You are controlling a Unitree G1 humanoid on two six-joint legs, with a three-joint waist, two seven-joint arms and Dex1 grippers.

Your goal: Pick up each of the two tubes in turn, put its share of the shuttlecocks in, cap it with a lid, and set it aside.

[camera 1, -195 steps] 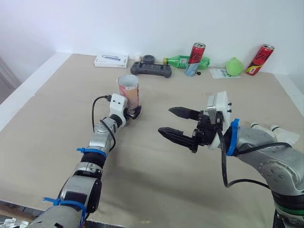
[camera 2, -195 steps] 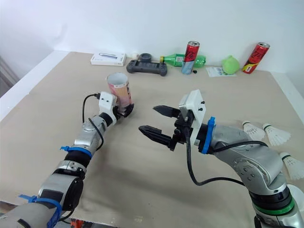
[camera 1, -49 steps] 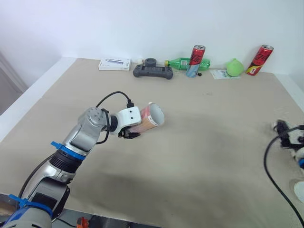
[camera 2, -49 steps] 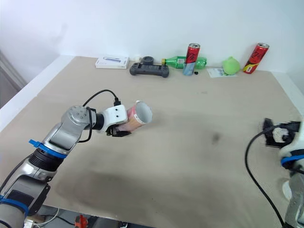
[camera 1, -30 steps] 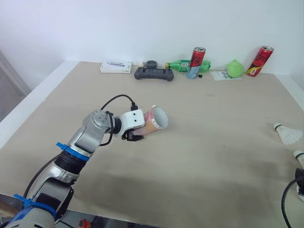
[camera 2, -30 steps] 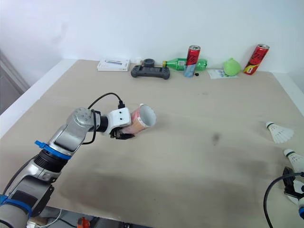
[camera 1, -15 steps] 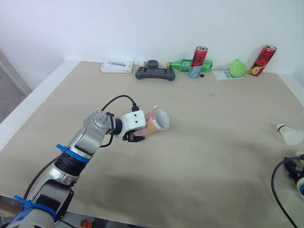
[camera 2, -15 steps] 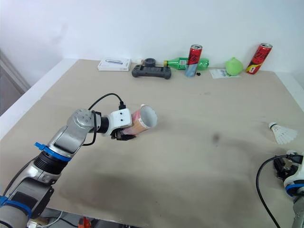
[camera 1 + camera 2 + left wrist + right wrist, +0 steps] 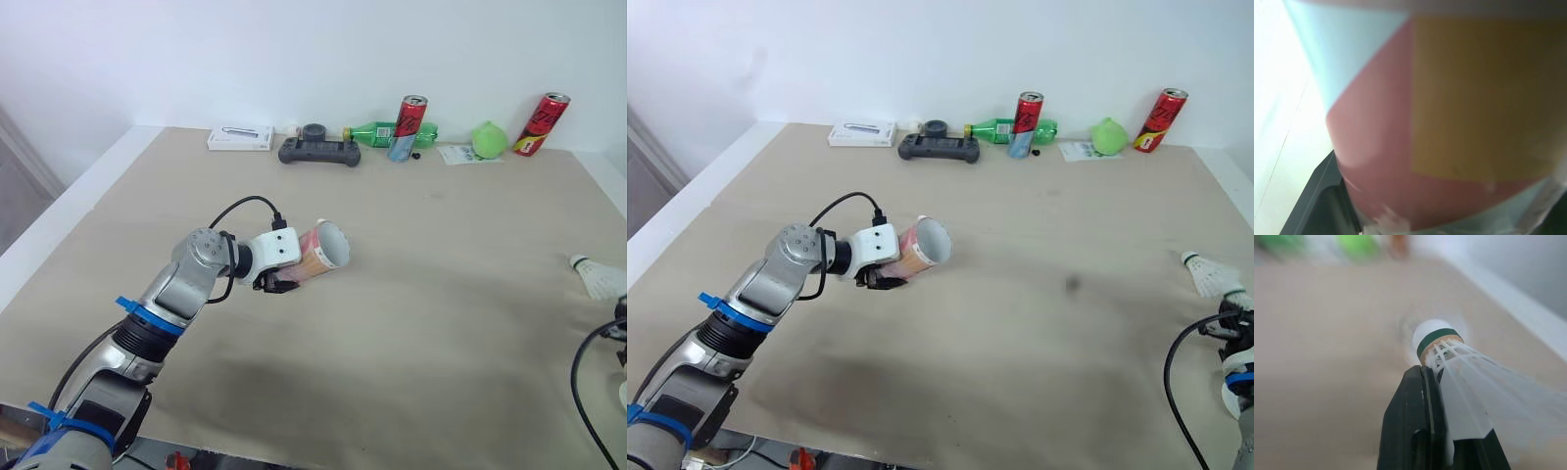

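Pink, orange and pale blue on its wall, the tube (image 9: 321,250) is off the worktop (image 9: 441,255), left of the middle of the scene. The left gripper (image 9: 282,280) has its jaws closed on the tube's lower part, and the tube lies tilted, its open white mouth turned to the right and a little up. The left wrist view has the tube's wall pressed close, with one black finger (image 9: 1322,196) against it.

At the right edge the right gripper (image 9: 1442,391) has its jaws closed on a shuttlecock (image 9: 1449,377), pinching the white feather skirt, with the green-banded cork tip pointing away from the fingers. From the head, a shuttlecock shows at that same right edge, lying on the worktop; it is not the one being gripped.

Along the far edge stand, from left to right, a white box (image 9: 240,138), a dark game controller (image 9: 318,151), a green bottle (image 9: 377,130) lying on its side, a red can (image 9: 409,116), a green ball (image 9: 489,139) and a second red can (image 9: 543,124), leaning
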